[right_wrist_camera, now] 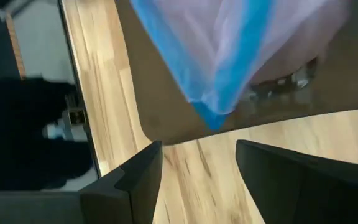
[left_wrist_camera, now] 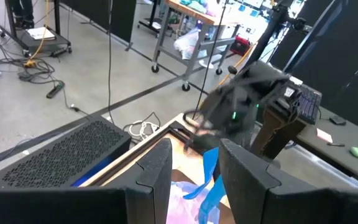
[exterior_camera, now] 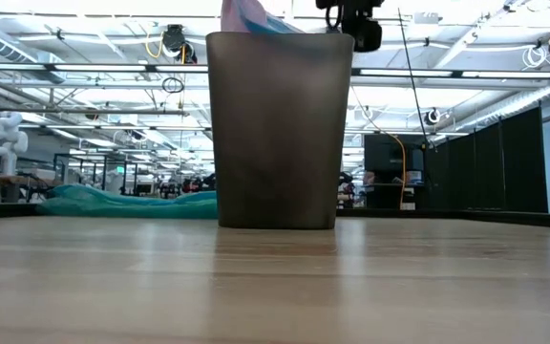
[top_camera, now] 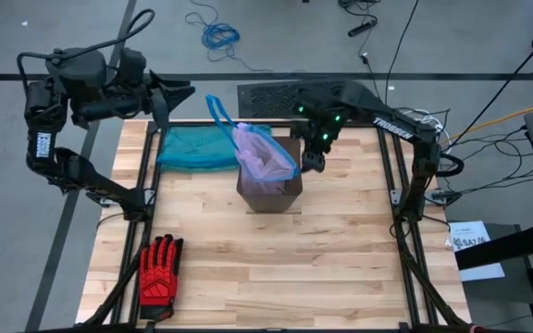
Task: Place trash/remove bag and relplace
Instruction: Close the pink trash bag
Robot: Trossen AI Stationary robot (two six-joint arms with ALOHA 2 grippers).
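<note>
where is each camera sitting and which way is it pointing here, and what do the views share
High view: above the table, looking straight down; both arms show, the left gripper over the far left edge, the right gripper beside the bin.
Low view: at tabletop height, level across the table at the bin; only the right arm's tip shows.
Left wrist view: looks past its open gripper toward the right arm and the room.
Right wrist view: looks down past its open gripper at the bin's rim.
Shared: the pink bag with its blue drawstring shows in all four.
</note>
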